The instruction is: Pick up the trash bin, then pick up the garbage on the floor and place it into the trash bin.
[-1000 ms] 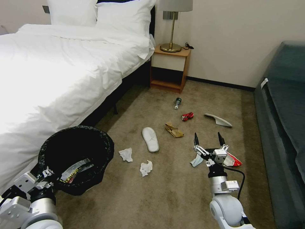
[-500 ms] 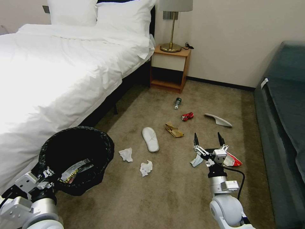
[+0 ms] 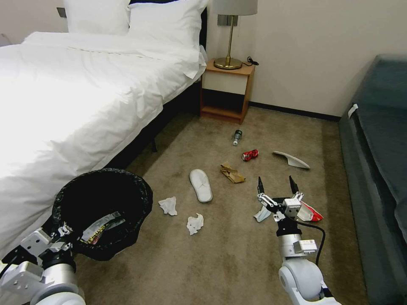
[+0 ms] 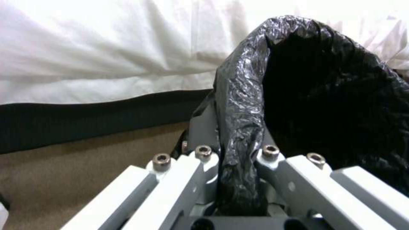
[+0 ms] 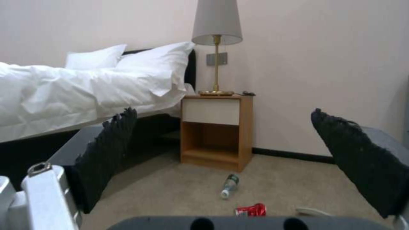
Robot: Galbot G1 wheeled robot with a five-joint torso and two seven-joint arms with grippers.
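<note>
Trash bin (image 3: 104, 209), lined with a crinkled black bag, is held off the carpet beside the bed (image 3: 85, 93) by the left gripper (image 3: 59, 237), whose fingers are clamped on the bag-covered rim, as is seen plainly in the left wrist view (image 4: 238, 172); a wrapper is already seen lying inside. Garbage is scattered on the carpet (image 3: 237, 254) ahead: two crumpled tissues (image 3: 168, 206), a white slipper (image 3: 201, 185), a brown paper bag (image 3: 232, 173), a crushed red can (image 3: 250, 155), a small bottle (image 3: 237, 137) and a second slipper (image 3: 291, 159) nearer the sofa (image 3: 381, 169). A blue mask (image 3: 262, 214) and a red-and-white snack wrapper (image 3: 310, 213) lie just beneath the right gripper (image 3: 275, 186), which is held above the floor, pointed forward toward the nightstand (image 3: 227, 91), with its black fingers spread wide apart and nothing between them. It is judged that the bin could slip or tilt, since it is gripped only at a thin rim over slick plastic, and its contents could spill. It is also judged that the flat mask could be missed or pushed along the carpet if the descent is made off centre.
</note>
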